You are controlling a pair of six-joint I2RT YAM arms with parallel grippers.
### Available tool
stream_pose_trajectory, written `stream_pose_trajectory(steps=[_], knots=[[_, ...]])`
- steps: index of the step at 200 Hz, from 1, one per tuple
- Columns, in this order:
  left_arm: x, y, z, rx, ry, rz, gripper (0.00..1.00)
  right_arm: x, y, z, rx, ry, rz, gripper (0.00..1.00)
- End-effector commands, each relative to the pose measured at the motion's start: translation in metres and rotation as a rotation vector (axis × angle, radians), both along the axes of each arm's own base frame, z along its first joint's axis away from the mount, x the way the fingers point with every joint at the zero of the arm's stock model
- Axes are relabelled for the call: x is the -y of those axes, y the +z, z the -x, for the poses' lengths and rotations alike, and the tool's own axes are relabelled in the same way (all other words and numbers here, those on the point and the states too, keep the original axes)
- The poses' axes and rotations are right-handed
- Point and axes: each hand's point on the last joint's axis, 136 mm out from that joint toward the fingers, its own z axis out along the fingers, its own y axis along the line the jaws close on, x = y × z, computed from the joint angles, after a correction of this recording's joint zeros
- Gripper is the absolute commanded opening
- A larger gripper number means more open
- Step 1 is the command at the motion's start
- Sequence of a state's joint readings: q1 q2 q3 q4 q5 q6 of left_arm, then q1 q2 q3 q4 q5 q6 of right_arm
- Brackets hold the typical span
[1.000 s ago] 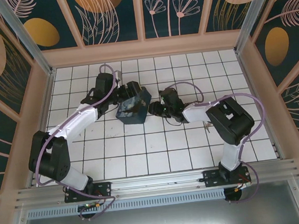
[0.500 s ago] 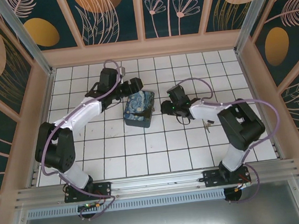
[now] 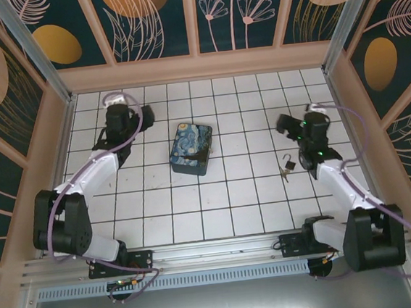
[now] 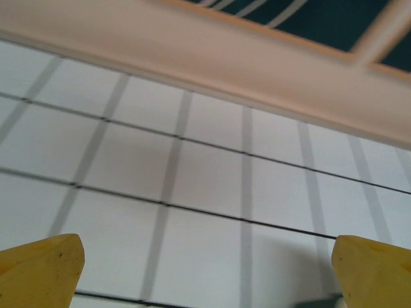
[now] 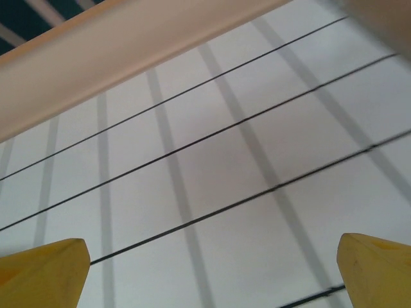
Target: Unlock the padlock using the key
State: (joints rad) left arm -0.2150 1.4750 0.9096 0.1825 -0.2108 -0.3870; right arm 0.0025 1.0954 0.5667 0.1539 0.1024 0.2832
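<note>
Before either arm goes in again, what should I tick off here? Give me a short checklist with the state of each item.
1. Left gripper open with nothing between its fingertips: ok.
2. Right gripper open with nothing between its fingertips: ok.
3. Padlock lying free on the table, just near-left of the right gripper and touched by neither arm: ok.
4. Key found: a small sliver lies right next to the padlock; whether it sits in the keyhole: cannot tell.
5. Shackle open or shut: cannot tell, too small in the top view.
6. Tin box well apart from the padlock, out of the right arm's way: ok.
</note>
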Motion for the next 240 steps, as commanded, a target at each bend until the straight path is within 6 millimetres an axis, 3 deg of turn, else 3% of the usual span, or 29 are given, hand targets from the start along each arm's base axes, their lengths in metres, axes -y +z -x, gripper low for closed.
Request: stream_pose_trajectory(steps=[1,3,27,48,78,102,120,136,145,160,188,240], knots=[[-0.050,0.023,0.011,0.169,0.133,-0.180,0.99,0.034,0.012,0.002,0.115,-0.038,0.092,0.99],[-0.052,0.013,0.017,0.152,0.125,-0.201,0.98,0.036,0.012,0.003,0.122,-0.043,0.096,0.99],[-0.068,-0.015,0.042,0.131,0.107,-0.315,0.98,0.060,-0.006,0.018,0.172,-0.080,0.168,0.99],[-0.075,-0.035,0.066,0.159,0.112,-0.280,0.99,0.076,-0.021,0.028,0.187,-0.134,0.134,0.99],[-0.079,-0.045,0.088,0.246,0.124,-0.247,0.98,0.054,-0.014,0.032,0.388,-0.070,0.073,0.99],[-0.071,-0.031,0.084,0.335,0.075,-0.243,0.98,0.038,-0.013,0.019,0.445,-0.024,0.107,0.99],[-0.066,-0.035,0.071,0.344,0.025,-0.294,0.98,0.016,-0.029,-0.006,0.343,0.067,0.173,0.99],[-0.077,-0.046,0.072,0.351,0.061,-0.262,0.99,-0.002,-0.035,-0.011,0.379,0.126,0.221,0.99],[-0.080,-0.046,0.076,0.381,0.071,-0.247,0.99,-0.002,-0.043,-0.010,0.332,0.124,0.220,0.99],[-0.071,-0.050,0.072,0.353,0.005,-0.260,0.99,0.001,-0.039,-0.011,0.349,0.100,0.223,0.99],[-0.081,-0.050,0.073,0.347,0.065,-0.256,0.99,0.008,-0.039,-0.010,0.347,0.060,0.222,0.99],[-0.079,-0.050,0.071,0.344,0.056,-0.253,0.99,0.013,-0.040,-0.007,0.343,0.016,0.230,0.99]])
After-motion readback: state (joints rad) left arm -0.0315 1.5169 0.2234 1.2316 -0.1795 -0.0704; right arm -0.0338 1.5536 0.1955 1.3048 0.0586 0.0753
